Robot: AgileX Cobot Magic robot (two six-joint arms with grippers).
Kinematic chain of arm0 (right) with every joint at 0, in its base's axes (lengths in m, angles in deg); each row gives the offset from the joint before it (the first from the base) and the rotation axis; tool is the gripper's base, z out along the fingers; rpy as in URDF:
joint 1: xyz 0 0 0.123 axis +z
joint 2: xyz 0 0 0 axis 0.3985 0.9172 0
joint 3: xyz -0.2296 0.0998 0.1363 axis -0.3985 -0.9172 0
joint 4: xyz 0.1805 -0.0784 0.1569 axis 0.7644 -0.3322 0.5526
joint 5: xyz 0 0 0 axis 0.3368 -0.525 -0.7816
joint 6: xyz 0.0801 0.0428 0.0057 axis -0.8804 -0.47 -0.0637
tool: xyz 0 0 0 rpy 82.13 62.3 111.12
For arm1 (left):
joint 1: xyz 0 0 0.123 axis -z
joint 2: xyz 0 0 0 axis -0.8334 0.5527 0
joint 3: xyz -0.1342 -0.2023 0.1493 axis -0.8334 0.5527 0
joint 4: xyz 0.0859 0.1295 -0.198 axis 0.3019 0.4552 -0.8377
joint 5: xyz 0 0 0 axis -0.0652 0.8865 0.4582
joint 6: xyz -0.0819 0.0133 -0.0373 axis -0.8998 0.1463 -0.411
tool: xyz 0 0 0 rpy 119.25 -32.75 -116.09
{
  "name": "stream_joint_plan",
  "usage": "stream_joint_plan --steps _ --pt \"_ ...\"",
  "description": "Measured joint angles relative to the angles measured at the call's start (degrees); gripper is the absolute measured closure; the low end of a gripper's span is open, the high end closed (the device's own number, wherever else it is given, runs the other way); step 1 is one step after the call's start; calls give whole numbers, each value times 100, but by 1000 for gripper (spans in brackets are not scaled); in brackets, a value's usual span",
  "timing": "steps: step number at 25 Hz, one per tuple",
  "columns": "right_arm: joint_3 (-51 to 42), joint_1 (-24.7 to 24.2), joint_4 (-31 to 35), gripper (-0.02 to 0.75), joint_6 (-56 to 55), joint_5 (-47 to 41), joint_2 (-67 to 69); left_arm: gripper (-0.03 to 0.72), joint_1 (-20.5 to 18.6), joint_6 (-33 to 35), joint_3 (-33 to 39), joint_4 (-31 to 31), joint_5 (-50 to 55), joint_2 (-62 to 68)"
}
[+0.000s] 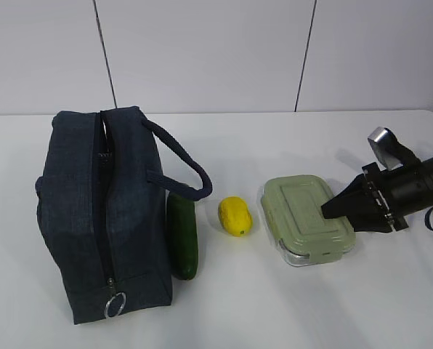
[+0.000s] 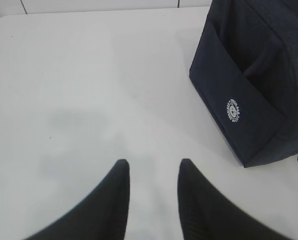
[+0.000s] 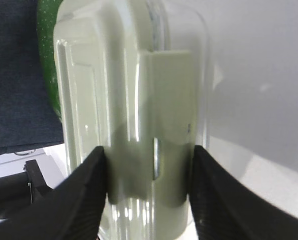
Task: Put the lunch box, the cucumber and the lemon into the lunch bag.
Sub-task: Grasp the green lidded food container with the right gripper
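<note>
From the front, the bag (image 1: 104,218) stands at the table's (image 1: 274,305) left, cucumber (image 1: 182,236) against it, lemon (image 1: 235,216) next, then the box (image 1: 307,218). The front and right wrist views show the right gripper (image 3: 148,175) clamping the box's clip end. The left gripper (image 2: 153,172), unseen from the front, hangs parted over bare table beside the bag.

Bag zipper (image 1: 100,211) closed; cucumber (image 1: 182,236) against bag; gap between lemon (image 1: 235,216), box (image 1: 307,219).
</note>
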Motion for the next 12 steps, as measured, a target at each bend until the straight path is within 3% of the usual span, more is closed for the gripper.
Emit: stream_joint_plan --steps 12 --pt "0 0 0 381 0 0 0 449 0 0 0 0 0 0"
